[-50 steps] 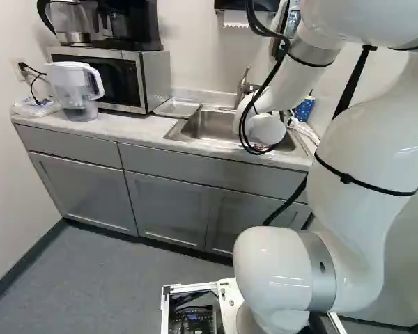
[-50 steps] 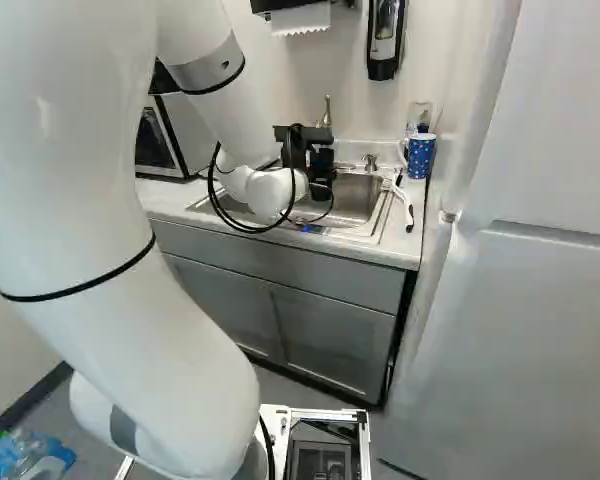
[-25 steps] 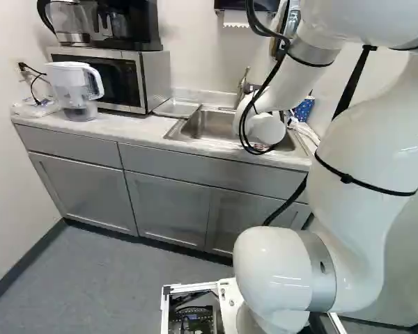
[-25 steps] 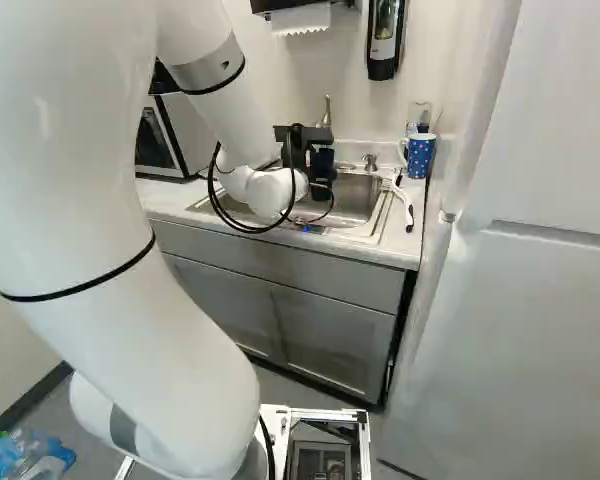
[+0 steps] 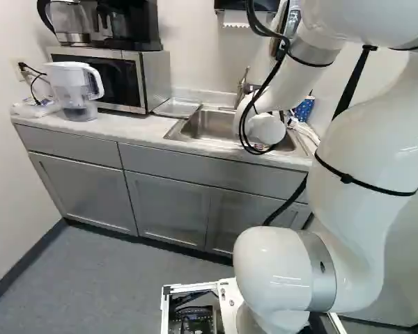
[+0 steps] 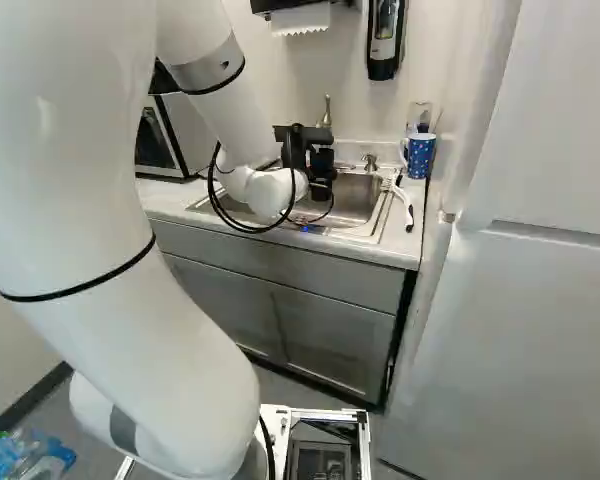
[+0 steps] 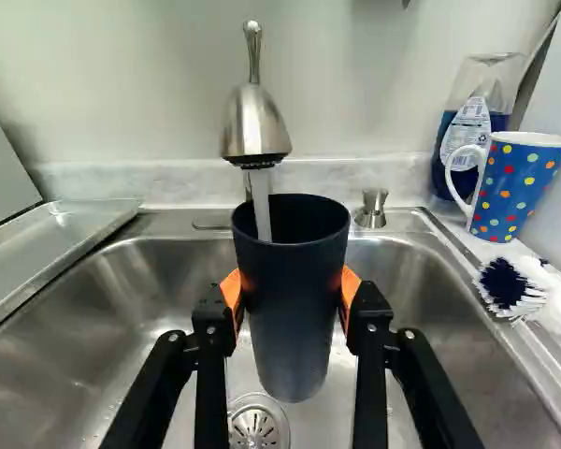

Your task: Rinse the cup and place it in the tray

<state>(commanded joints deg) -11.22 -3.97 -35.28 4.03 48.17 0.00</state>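
A white wall (image 5: 195, 69) stands behind a pale counter (image 5: 129, 132), which lies on grey cabinets (image 5: 167, 209). The white arm (image 5: 355, 181) reaches over the steel sink (image 6: 357, 200). Left of this sink in the left base view there is a microwave (image 5: 153, 80), and a clear pitcher (image 5: 71, 87) is beside it. The metal tray (image 7: 51, 248) lies between the microwave and the sink. Over the basin is the dark cup (image 7: 294, 318), upright, with its mouth up. The faucet (image 7: 254, 126) is above it, and a stream of water (image 7: 261, 206) falls into this mouth. The gripper (image 6: 298, 148) is pinching the cup: its two orange pads (image 7: 232, 292) touch it from opposite sides. A spotted mug (image 7: 514, 192) stands on the counter, near a brush (image 7: 507, 284).
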